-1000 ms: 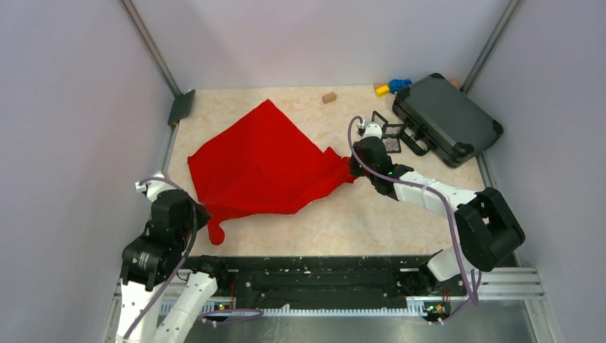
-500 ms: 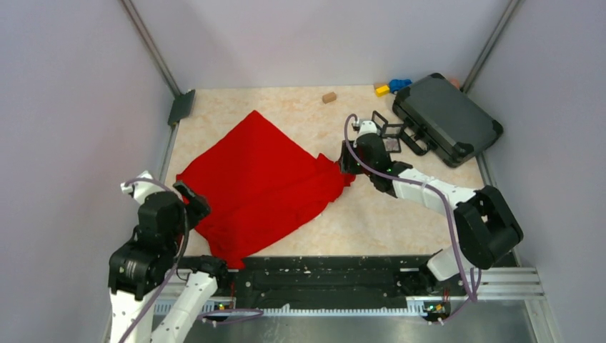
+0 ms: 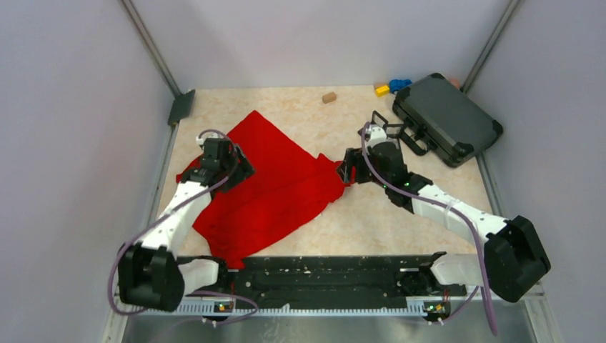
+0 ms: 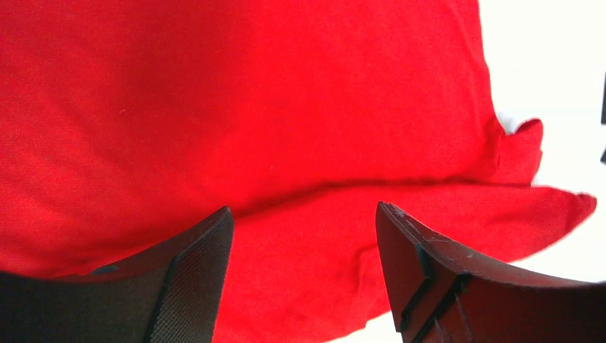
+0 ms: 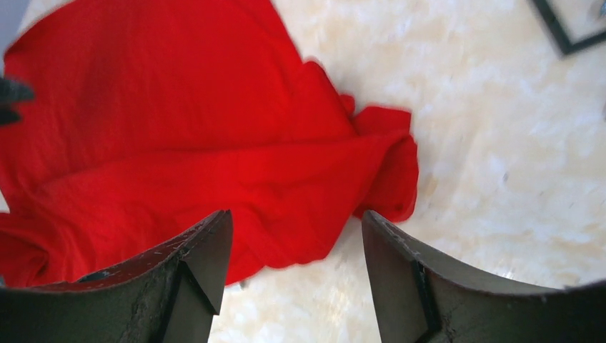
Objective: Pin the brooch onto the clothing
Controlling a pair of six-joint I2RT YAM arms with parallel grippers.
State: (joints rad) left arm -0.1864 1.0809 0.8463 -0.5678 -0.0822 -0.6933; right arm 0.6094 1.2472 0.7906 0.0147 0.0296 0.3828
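Note:
The clothing (image 3: 275, 182) is a bright red garment lying loosely crumpled on the marble tabletop, left of centre. It fills the left wrist view (image 4: 250, 107) and the upper left of the right wrist view (image 5: 179, 121). My left gripper (image 3: 232, 166) hovers open over the garment's left part, with only red fabric below its spread jaws (image 4: 304, 209). My right gripper (image 3: 348, 168) is open at the garment's right corner; between its jaws (image 5: 296, 213) show the fabric's edge and bare table. The brooch is out of view.
A black case (image 3: 446, 118) lies at the back right, with a black wire frame (image 3: 391, 136) in front of it. Yellow (image 3: 382, 90) and blue (image 3: 400, 84) blocks and a small brown block (image 3: 329, 97) sit at the back edge. A dark bracket (image 3: 181, 106) stands at the back left corner.
Both grippers have opened and let go of the garment, which has dropped into a looser heap. My left arm swung from the near-left edge up over the garment. The right gripper drew back slightly.

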